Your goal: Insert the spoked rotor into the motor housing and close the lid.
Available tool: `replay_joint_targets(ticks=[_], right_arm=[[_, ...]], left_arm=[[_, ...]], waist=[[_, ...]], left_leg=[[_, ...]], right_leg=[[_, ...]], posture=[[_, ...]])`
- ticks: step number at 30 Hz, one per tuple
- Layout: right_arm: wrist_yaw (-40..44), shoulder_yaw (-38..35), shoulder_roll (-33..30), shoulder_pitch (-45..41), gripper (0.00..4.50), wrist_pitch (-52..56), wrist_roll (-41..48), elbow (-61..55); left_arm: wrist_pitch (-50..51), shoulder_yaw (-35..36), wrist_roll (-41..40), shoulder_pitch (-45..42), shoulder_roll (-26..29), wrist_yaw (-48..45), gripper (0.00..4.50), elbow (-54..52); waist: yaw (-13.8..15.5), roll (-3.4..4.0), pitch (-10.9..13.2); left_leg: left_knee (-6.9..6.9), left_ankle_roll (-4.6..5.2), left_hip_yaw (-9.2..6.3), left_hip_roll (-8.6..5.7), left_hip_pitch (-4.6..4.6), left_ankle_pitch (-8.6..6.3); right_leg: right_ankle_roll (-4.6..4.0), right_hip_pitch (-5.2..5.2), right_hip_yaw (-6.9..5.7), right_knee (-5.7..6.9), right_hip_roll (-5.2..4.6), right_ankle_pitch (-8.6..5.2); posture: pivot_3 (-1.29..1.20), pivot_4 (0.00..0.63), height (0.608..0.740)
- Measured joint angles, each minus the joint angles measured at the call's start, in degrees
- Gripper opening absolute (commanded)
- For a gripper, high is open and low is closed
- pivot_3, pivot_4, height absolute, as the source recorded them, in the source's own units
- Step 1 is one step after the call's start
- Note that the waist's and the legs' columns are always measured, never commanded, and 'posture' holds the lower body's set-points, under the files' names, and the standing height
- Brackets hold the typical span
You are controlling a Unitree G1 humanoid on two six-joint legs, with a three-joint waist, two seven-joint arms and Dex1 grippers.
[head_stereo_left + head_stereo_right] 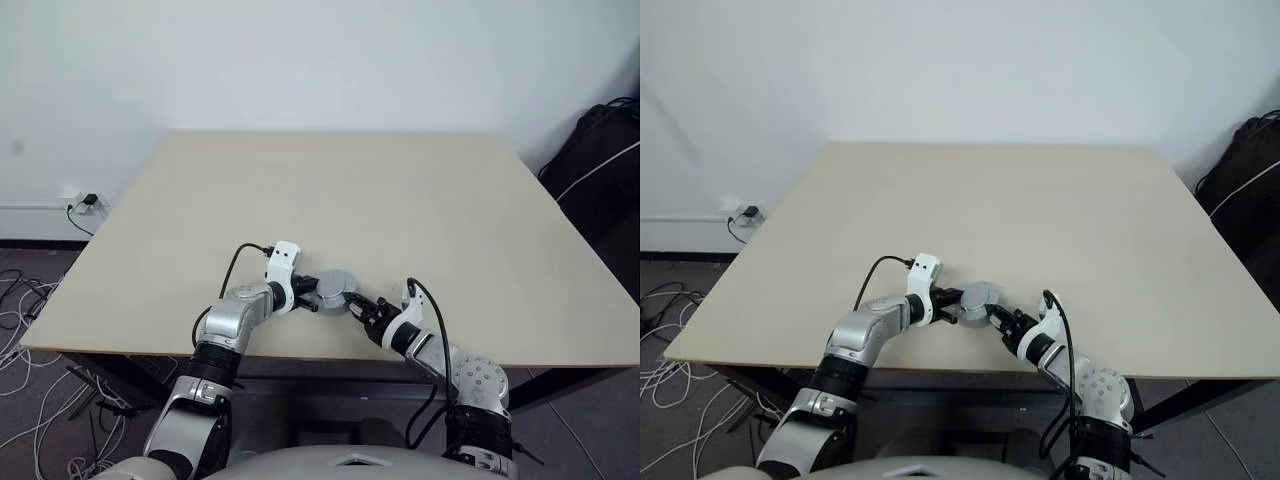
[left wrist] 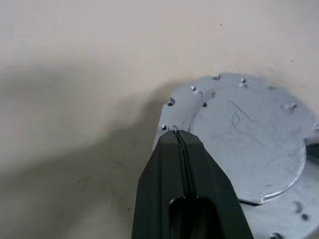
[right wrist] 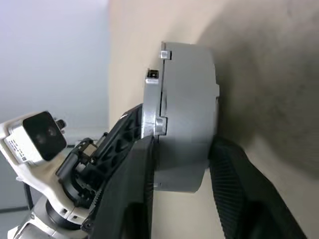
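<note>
The motor housing, a round silver-grey drum with the lid as its smooth raised top face (image 2: 249, 144), is held by my right gripper just above the beige table (image 1: 400, 200) near its front edge. The spoked rotor is hidden. My left gripper (image 1: 308, 297) is shut, and its joined tips (image 2: 175, 133) touch the lid's rim on the left side. My right gripper (image 1: 353, 306) comes in from the right. Its two black fingers (image 3: 134, 184) press on opposite faces of the motor housing with its lid on (image 3: 187, 99), so it is shut on the housing. The right wrist view also shows my left gripper (image 3: 119, 132) at the lid's far side.
The table's front edge (image 1: 330, 357) runs just below both grippers. A wall socket with cables (image 1: 88, 203) is at the far left, loose cables lie on the floor (image 1: 25, 320), and a black bag (image 1: 600, 170) stands at the right.
</note>
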Motion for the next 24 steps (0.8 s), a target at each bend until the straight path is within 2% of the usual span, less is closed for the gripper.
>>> replay_joint_targets(ticks=[11, 16, 20, 24], right_arm=[[-0.5, 0.2, 0.1, 0.3, 1.26, -0.1, -0.1, -0.7], [-0.6, 0.4, 0.2, 0.6, 1.26, -0.9, -0.1, -0.8], [-0.6, 0.8, 0.4, 1.1, 1.26, -0.9, 1.2, -0.9], [-0.7, 0.6, 0.8, 2.3, 1.25, -0.7, 3.6, -0.9]], left_arm=[[-0.1, 0.0, 0.0, 0.1, -0.1, 0.0, 0.00, 0.0], [-4.2, 1.0, -0.1, 2.3, -1.6, 1.4, 0.00, 0.0], [-16.6, 2.5, 0.4, 6.8, -5.1, 8.0, 0.00, 0.2], [-31.0, 7.1, 1.7, 8.9, -4.9, 16.8, 0.00, -0.8]], waist=[[0.0, 0.00, 0.0], [0.1, 0.00, 0.0], [0.1, -0.11, 0.2], [0.0, -0.27, 0.3]], left_leg=[[0.00, 0.00, 0.00, 0.00, 0.00, 0.00], [0.00, 0.00, 0.00, 0.00, 0.00, 0.00], [-0.01, -0.01, 0.01, 0.02, -0.07, 0.00], [-0.14, -0.10, 0.05, 0.13, -0.19, 0.02]], right_leg=[[0.00, 0.01, -0.01, -0.01, 0.00, 0.00], [-0.01, 0.01, 0.00, -0.01, -0.12, 0.00], [-0.02, -0.08, 0.09, 0.01, -0.18, 0.00], [-0.09, -0.32, 0.17, 0.01, -0.11, 0.01]], posture=[[0.00, 0.000, 0.740], [0.00, 0.000, 0.740], [0.00, 0.000, 0.740], [0.00, 0.000, 0.740]])
